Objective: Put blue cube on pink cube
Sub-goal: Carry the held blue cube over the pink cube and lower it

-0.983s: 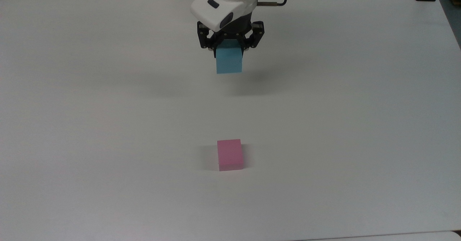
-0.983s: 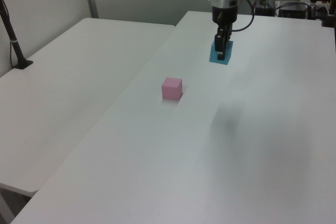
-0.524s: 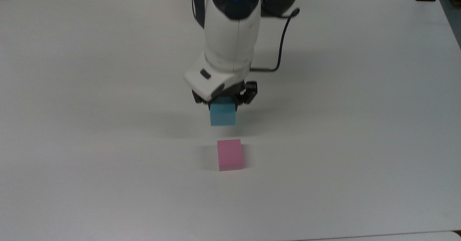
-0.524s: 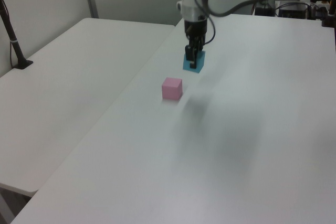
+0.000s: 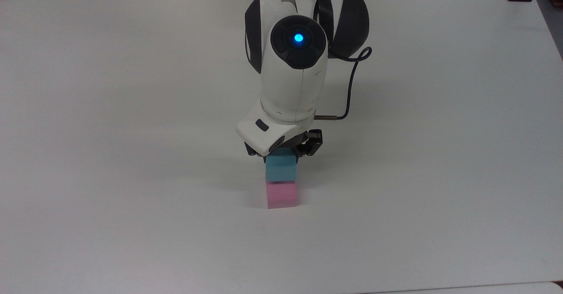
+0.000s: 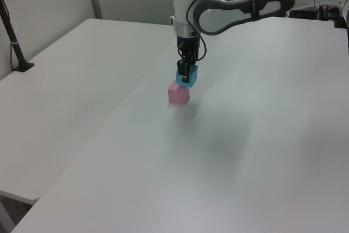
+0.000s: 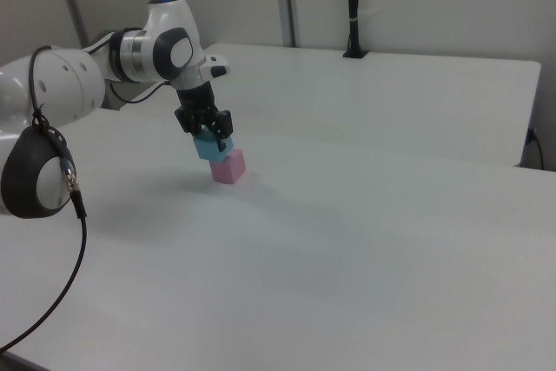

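In the top view the gripper clamped the blue cube right above the pink cube on the white table. In the left view the blue cube hung tilted, overlapping the pink cube's top right corner. The right view had the blue cube up-left of the pink cube, contact unclear.

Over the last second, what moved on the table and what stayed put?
The gripper, shut on the blue cube, carried it down the top view to just above the pink cube, slightly offset. Nothing was let go. The pink cube and white table stayed as they were.
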Controlling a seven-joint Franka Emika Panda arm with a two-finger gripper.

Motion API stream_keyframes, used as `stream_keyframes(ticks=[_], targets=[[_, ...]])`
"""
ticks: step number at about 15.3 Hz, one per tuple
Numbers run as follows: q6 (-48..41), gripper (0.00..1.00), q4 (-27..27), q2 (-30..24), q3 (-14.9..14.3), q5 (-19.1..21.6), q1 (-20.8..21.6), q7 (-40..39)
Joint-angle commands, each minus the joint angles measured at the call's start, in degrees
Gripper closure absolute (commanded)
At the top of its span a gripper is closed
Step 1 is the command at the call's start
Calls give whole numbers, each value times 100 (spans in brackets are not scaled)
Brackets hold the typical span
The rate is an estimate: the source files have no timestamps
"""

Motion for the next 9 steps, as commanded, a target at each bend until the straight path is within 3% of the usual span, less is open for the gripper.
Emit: stream_keyframes(ticks=[1, 9], targets=[[289, 49, 120, 162, -118, -7, 112, 224], [728, 48, 551, 549, -259, -69, 148, 285]])
